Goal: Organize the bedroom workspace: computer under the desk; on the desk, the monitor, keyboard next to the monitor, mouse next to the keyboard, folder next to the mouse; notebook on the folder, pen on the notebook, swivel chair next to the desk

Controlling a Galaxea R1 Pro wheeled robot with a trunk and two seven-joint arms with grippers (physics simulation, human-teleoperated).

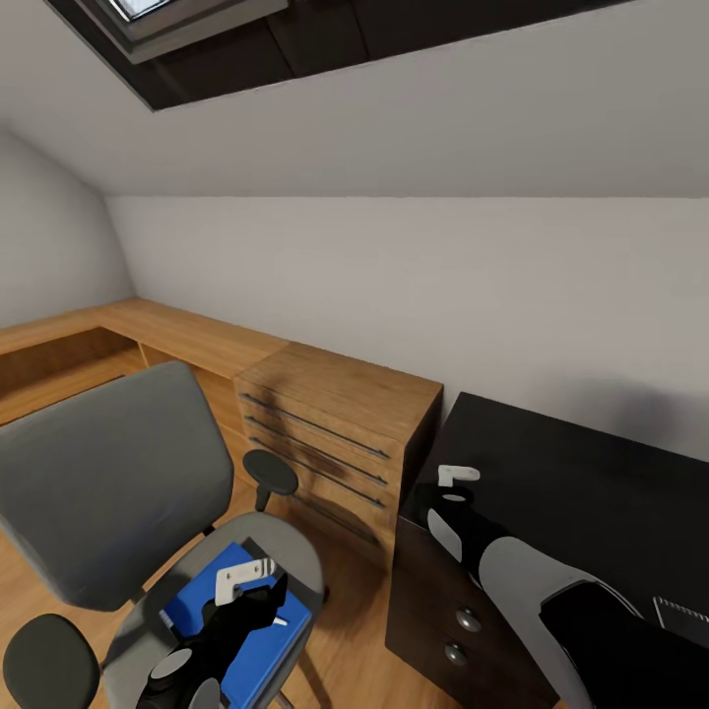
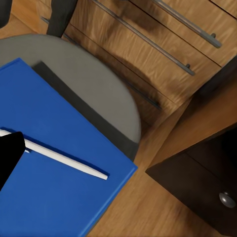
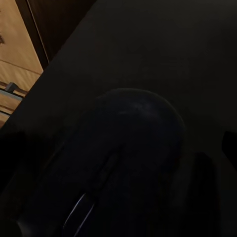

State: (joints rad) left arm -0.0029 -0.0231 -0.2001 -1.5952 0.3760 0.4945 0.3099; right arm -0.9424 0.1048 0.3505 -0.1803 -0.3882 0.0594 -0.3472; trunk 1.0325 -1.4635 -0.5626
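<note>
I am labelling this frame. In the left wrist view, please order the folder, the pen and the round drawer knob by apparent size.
1. folder, by far largest.
2. pen, long but thin.
3. drawer knob, smallest, though farther from the camera.

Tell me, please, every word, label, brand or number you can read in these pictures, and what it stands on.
None: no readable text in any view.
The folder, the pen, the mouse, the desk and the oak dresser are all plain, without markings.

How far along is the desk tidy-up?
Early. Done: mouse lies on the desk, right gripper over it. In hand: left gripper hovers over the folder, still on the swivel chair with the pen on it. Left: folder, notebook, pen stack.
</note>
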